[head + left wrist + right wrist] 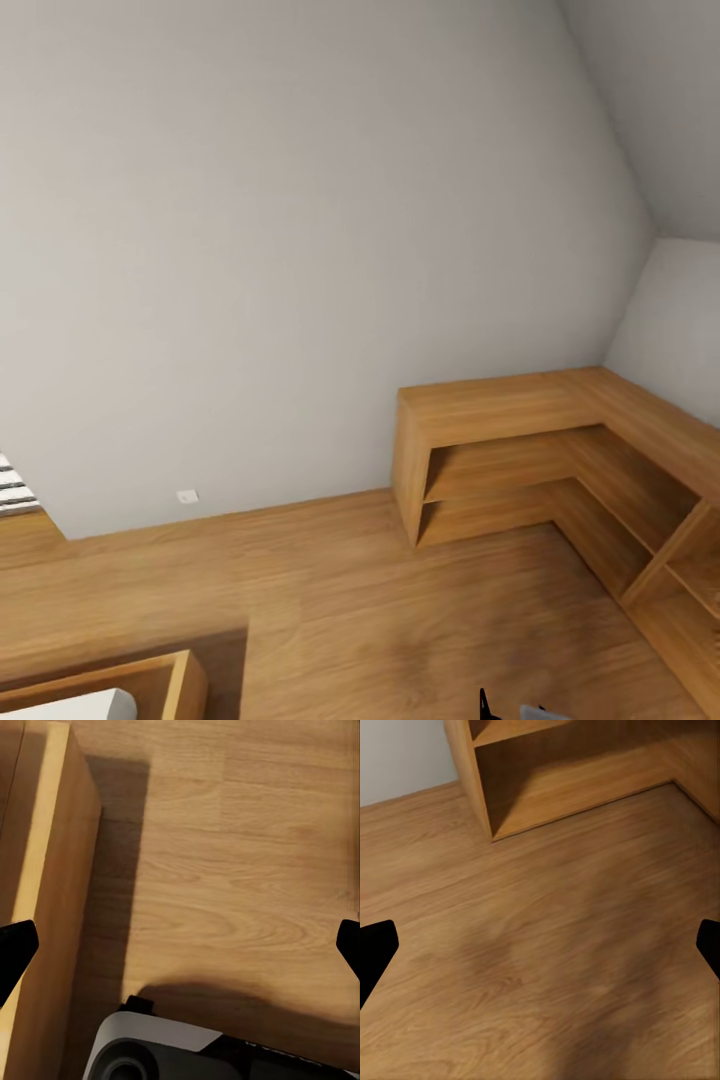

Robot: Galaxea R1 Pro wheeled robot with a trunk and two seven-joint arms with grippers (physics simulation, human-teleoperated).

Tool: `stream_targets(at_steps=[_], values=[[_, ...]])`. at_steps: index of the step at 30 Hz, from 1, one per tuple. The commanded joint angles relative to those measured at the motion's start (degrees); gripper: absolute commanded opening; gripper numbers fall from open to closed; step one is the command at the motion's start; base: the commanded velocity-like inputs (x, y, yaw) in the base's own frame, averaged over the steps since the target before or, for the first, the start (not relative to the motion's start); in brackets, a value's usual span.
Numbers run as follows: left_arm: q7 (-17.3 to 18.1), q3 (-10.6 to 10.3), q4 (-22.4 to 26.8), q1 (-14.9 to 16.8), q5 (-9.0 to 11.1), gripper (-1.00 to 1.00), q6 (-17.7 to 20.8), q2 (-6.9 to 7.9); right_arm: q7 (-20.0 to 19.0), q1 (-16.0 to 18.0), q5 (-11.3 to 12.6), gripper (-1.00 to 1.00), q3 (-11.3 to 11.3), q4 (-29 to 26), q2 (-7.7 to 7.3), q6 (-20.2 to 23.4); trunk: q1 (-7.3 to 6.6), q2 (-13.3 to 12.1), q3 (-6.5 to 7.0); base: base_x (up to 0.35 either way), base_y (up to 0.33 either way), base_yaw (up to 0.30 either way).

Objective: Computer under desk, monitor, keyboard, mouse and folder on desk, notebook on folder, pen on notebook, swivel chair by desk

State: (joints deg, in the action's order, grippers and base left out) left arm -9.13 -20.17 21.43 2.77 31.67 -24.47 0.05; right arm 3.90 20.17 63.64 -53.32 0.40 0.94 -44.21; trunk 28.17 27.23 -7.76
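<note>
**In transit, no task things in sight**

Robot faces a bare grey wall (300,230) and a low wooden corner shelf unit (500,400) on wood floor (350,600). Desk, chair, folder: whereabouts can't be told from here. Left gripper (180,937) fingers spread wide, nothing held, beside a wooden cabinet edge (45,907). Right gripper (540,937) likewise wide, holding nothing, over floor. Risk: base or left arm clipping that cabinet while turning, judging by how near it sits

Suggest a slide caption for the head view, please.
Low L-shaped wooden shelf unit in a bare-walled corner, wood floor.
</note>
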Motion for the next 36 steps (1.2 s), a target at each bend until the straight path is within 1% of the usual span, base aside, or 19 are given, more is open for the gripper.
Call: stream_targets(at_steps=[1, 6, 12, 20, 25, 36], values=[[-0.5, -0.5, 0.0, 0.0, 0.2, 1.0, -0.2, 0.04, 0.4, 0.0, 0.1, 1.0, -0.5, 0.0, 0.03, -0.1, 0.03, 0.1, -0.03, 0.025, 0.005, -0.195], [-0.5, -0.5, 0.0, 0.0, 0.2, 1.0, -0.2, 0.04, 0.4, 0.0, 0.1, 1.0, -0.5, 0.0, 0.03, -0.1, 0.03, 0.1, 0.36, 0.138, 0.056, -0.196], [-0.5, -0.5, 0.0, 0.0, 0.2, 1.0, -0.2, 0.04, 0.4, 0.0, 0.1, 1.0, -0.5, 0.0, 0.03, -0.1, 0.03, 0.1, 0.82, 0.292, 0.076, -0.196], [-0.5, -0.5, -0.1, 0.0, 0.2, 1.0, -0.2, 0.04, 0.4, 0.1, 0.1, 1.0, -0.5, 0.0, 0.28, -0.1, 0.03, 0.1, 1.44, 0.259, -0.154, -0.193], [-0.5, -0.5, -0.4, 0.0, 0.2, 1.0, -0.2, 0.04, 0.4, 0.1, 0.1, 1.0, -0.5, 0.0, 0.36, -0.1, 0.03, 0.1, 1.83, 0.053, -0.084, -0.191], [-0.5, -0.4, -0.5, 0.0, 0.3, 1.0, -0.2, 0.07, 0.4, 0.1, 0.1, 1.0, -0.5, 0.0, 0.24, -0.1, 0.03, 0.1, 2.58, 0.004, -0.007, -0.213]])
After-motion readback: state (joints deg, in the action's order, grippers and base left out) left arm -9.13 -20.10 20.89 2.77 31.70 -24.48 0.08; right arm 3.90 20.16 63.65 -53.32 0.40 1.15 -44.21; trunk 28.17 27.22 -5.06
